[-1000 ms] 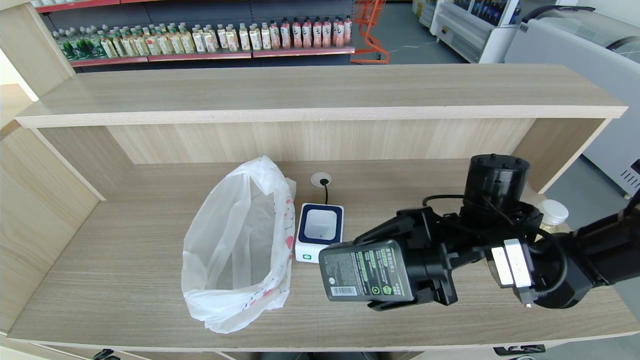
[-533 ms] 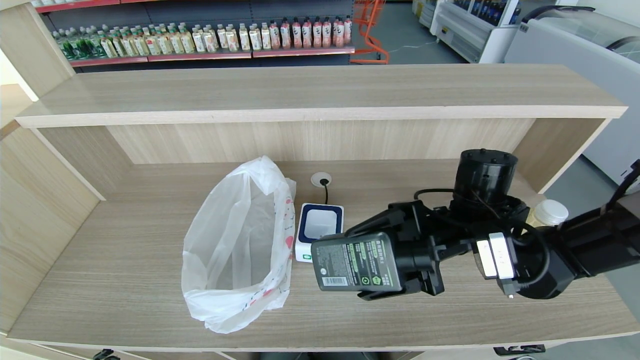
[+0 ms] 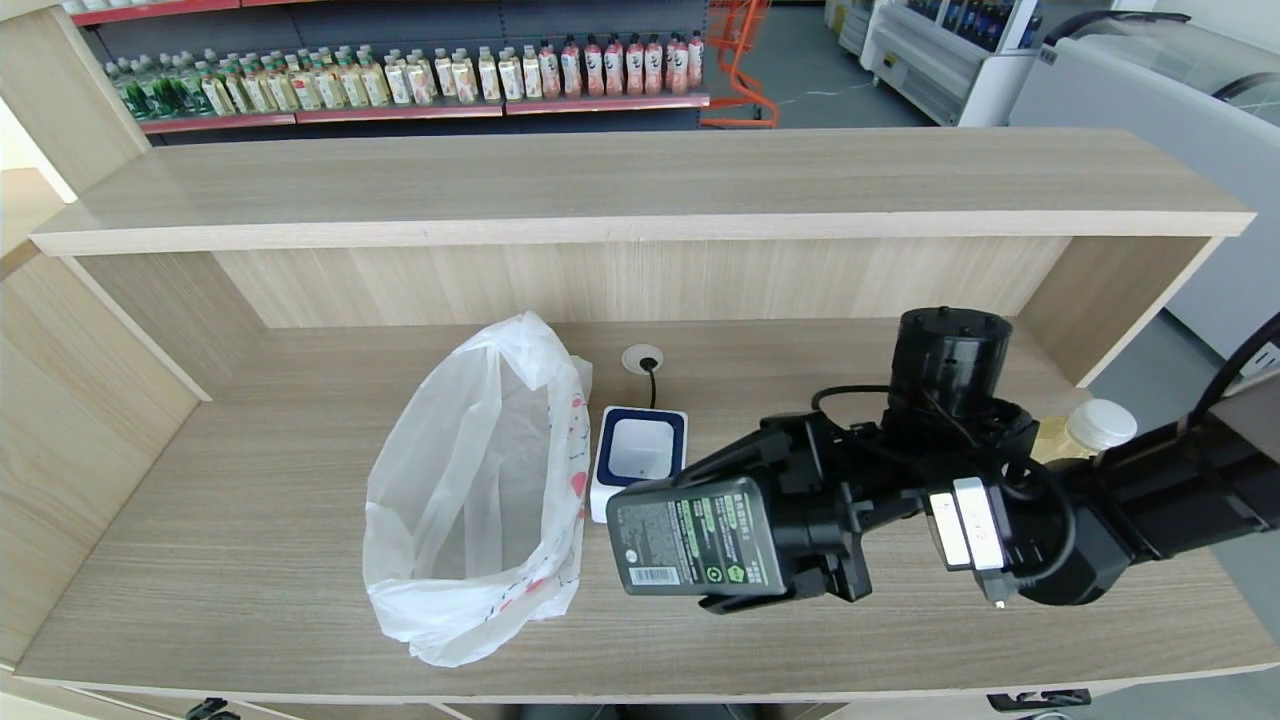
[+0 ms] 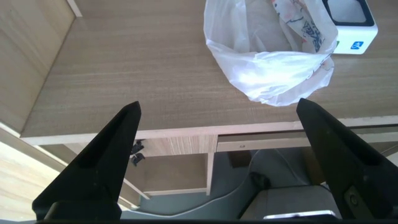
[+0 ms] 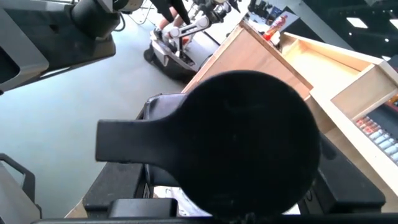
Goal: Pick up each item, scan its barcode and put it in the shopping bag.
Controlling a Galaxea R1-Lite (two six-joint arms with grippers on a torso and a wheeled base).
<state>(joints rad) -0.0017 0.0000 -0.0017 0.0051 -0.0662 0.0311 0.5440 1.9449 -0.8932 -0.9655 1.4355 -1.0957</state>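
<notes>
Holding: right gripper (image 3: 790,525) is clenched on a black item (image 3: 695,537), carried on its side above the counter (image 3: 250,560); the green-and-white label and barcode (image 3: 655,576) face up.
Item position: right of the shopping bag (image 3: 480,500); in the head view its left end overlaps the near right corner of the scanner (image 3: 637,462) (how high it sits above the scanner cannot be told).
Scanner: white box with a dark blue rim, window up, just right of the bag; a black cable (image 3: 652,385) runs from its far side to a grommet (image 3: 642,358) in the counter.
Shopping bag: thin white plastic with red print on the side, mouth open, lying centre-left on the counter.
Left gripper (image 4: 217,162): fingers (image 4: 106,162) spread wide, nothing between them; it hangs past the near edge of the counter, to the near left of the bag.
Bottle (image 3: 1100,425): white cap, far right of the counter, partly hidden behind the right arm.
Background: shelves of drinks (image 3: 420,80) beyond the counter's raised far ledge.
</notes>
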